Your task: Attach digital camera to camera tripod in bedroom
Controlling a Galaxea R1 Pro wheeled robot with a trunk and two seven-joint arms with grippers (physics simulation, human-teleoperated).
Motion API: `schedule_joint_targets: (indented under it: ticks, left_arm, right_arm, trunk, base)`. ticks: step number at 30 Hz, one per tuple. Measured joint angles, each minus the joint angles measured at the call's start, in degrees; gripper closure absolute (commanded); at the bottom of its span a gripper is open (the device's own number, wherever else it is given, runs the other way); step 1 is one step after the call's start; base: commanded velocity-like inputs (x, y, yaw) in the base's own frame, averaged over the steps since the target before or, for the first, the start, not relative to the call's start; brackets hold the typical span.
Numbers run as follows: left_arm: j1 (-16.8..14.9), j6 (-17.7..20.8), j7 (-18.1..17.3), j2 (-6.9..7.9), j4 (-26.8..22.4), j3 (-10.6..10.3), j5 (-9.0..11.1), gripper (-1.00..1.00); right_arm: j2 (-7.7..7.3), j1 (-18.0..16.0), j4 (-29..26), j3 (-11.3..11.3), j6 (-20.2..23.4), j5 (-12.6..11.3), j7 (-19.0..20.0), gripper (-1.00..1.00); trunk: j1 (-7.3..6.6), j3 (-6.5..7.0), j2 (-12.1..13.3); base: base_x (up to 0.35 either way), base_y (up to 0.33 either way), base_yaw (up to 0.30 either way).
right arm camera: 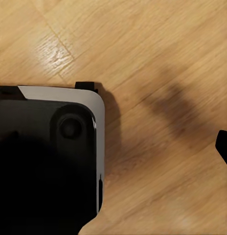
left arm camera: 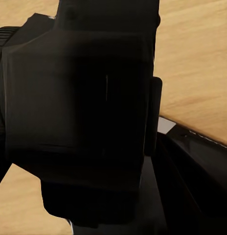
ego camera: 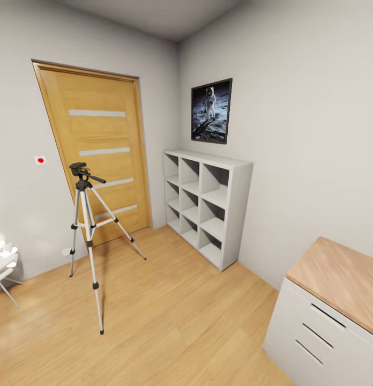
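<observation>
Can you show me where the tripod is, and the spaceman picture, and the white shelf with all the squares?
camera tripod (ego camera: 88, 225): head view, on its silver legs below the black head.
astronaut picture (ego camera: 211, 110): head view, middle of the framed picture on the wall.
white cube shelf (ego camera: 237, 212): head view, on its side wall.

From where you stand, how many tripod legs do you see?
3. The tripod has one leg toward the door, one toward the left wall, and one reaching nearest to you on the floor.

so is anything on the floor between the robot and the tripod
Nothing visible is. The camera tripod stands on bare wood floor in front of the door; the white cube shelf and the drawer unit sit off to the right.
</observation>
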Motion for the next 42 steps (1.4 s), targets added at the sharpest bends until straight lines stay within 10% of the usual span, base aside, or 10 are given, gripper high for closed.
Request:
schedule_joint_targets:
  ticks: [30,42]
  left_arm:
    - [0.0,0.0,0.0,0.0,0.0,0.0,0.0,1.0]
    - [0.0,-0.1,0.0,0.0,0.0,0.0,0.0,1.0]
  right_arm:
    - [0.01,0.0,0.0,0.0,-0.1,0.0,0.0,-1.0]
    - [0.22,0.0,0.0,0.1,-0.4,0.3,0.0,-1.0]
  trunk:
    - [-6.59,5.3,12.0]
    - [-6.6,5.31,12.0]
  base:
    - [0.0,0.0,0.0]
    - [0.0,0.0,0.0]
